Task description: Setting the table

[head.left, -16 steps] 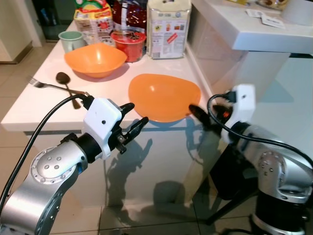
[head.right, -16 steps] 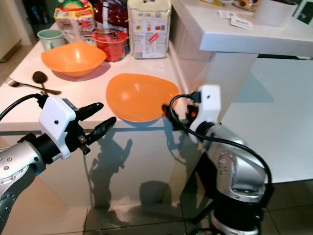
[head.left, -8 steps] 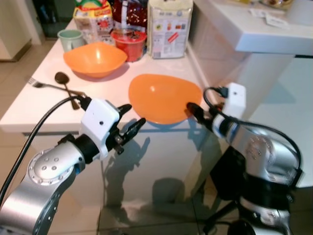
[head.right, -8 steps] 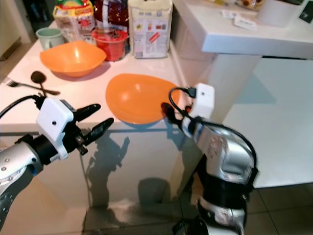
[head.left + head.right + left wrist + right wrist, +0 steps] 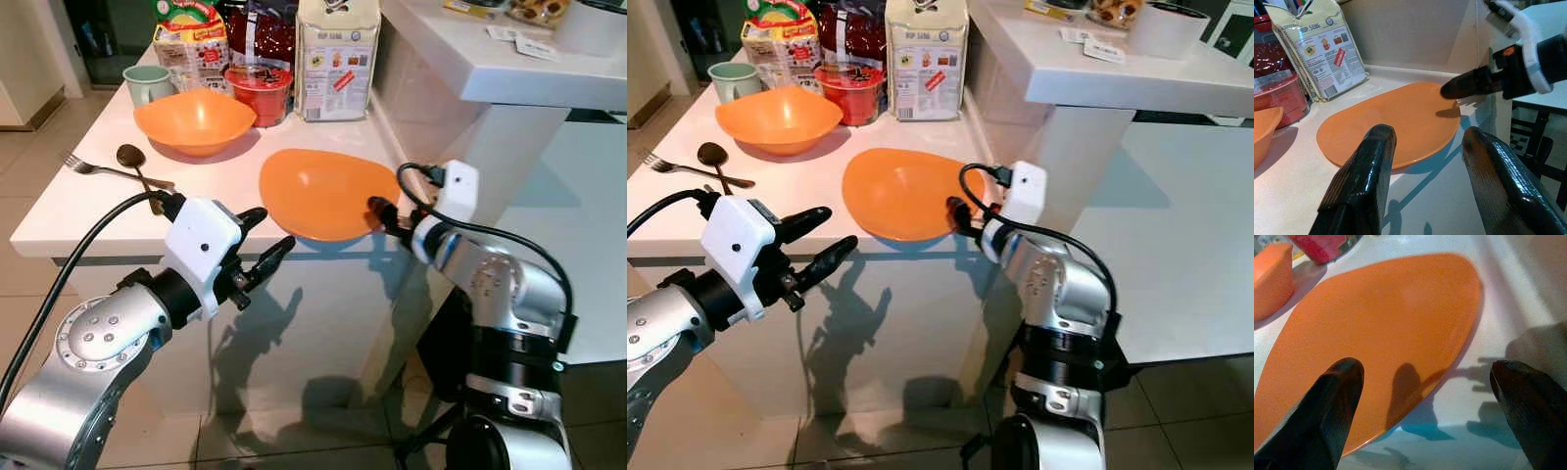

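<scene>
The orange plate (image 5: 323,193) lies flat on the white worktop (image 5: 78,201), near its front edge. The right gripper (image 5: 1425,396) is positioned at the plate's 4 o'clock rim; its jaws are spread wide, one finger (image 5: 1327,396) over the plate surface and the other beyond the rim above the worktop, gripping nothing. The left gripper (image 5: 263,240) hovers in front of the worktop edge at the plate's 7 o'clock, jaws apart and empty, pointed toward the plate. An orange bowl (image 5: 193,119) stands at the plate's 10 o'clock, well apart from it. A fork (image 5: 98,169) and a dark spoon (image 5: 134,164) lie crossed at the plate's 9 o'clock. A green mug (image 5: 147,83), a red container (image 5: 258,90) and food packages (image 5: 338,54) stand along the far side of the worktop.
</scene>
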### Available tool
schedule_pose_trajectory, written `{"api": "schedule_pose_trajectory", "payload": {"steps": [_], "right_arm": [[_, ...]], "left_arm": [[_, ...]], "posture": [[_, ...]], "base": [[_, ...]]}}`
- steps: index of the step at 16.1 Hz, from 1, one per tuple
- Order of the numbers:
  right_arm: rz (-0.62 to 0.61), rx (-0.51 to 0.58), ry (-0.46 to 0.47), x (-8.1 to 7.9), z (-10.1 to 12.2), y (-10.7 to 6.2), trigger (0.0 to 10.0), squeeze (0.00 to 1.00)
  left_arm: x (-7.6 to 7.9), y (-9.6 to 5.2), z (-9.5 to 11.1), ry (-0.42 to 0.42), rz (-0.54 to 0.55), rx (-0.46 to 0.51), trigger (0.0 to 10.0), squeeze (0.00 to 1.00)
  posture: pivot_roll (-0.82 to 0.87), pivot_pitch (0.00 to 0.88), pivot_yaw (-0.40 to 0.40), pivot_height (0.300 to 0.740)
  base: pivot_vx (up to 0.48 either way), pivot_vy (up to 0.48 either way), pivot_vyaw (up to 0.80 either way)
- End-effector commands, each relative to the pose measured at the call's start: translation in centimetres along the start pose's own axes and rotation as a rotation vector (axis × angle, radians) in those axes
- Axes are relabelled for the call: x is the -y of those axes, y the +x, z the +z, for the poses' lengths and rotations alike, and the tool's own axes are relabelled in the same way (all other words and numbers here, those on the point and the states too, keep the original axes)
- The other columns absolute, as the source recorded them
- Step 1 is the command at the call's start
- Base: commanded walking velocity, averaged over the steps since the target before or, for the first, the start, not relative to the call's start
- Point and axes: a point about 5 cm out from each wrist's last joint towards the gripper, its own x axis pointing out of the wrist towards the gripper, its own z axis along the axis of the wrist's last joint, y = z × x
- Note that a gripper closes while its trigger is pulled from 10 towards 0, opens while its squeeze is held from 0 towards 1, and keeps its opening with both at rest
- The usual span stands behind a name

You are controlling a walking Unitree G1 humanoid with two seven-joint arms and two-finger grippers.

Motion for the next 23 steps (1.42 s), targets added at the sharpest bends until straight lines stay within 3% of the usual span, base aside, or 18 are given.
{"api": "schedule_pose_trajectory", "payload": {"steps": [1, 5, 11, 15, 21, 22, 23], "right_arm": [[0.027, 0.022, -0.011, -0.9, 0.7, 0.3, 10.0, 0.00], [0.059, 0.000, -0.025, -2.1, 0.2, 0.9, 10.0, 0.00], [0.054, 0.051, -0.050, -1.8, 1.1, 0.9, 10.0, 0.00], [0.102, -0.022, -0.090, -2.5, -1.2, 1.6, 10.0, 0.00], [0.086, -0.056, 0.015, -2.3, -1.6, 2.0, 9.8, 0.00], [0.086, -0.057, 0.027, -2.2, -1.6, 2.0, 8.5, 0.00], [0.086, -0.059, 0.041, -2.1, -1.6, 2.0, 4.0, 0.00]], "left_arm": [[0.2, 0.1, 0.4, 0.012, -0.013, 0.017, 10.0, 0.00], [0.1, 0.1, 0.4, 0.014, -0.006, 0.014, 10.0, 0.00], [-0.1, 0.6, 0.6, 0.014, -0.004, 0.018, 10.0, 0.00], [0.0, 0.9, 0.5, 0.014, -0.001, 0.019, 10.0, 0.00], [0.0, 0.3, 0.3, 0.014, 0.004, 0.013, 10.0, 0.00], [0.0, 0.3, 0.3, 0.014, 0.003, 0.013, 10.0, 0.00], [0.1, 0.3, 0.3, 0.012, 0.001, 0.014, 10.0, 0.00]], "posture": [[0.08, 0.000, -0.081, 0.740], [0.09, 0.000, -0.084, 0.740], [0.08, 0.000, -0.080, 0.740], [0.08, 0.000, -0.081, 0.740], [0.08, 0.000, -0.084, 0.740], [0.08, 0.000, -0.082, 0.740], [0.08, 0.000, -0.082, 0.740]], "base": [[0.000, 0.000, 0.00], [0.000, 0.000, 0.00], [0.000, 0.000, 0.00], [0.000, 0.000, 0.00], [0.000, 0.000, 0.00], [0.000, 0.000, 0.00], [0.000, 0.000, 0.00]]}}
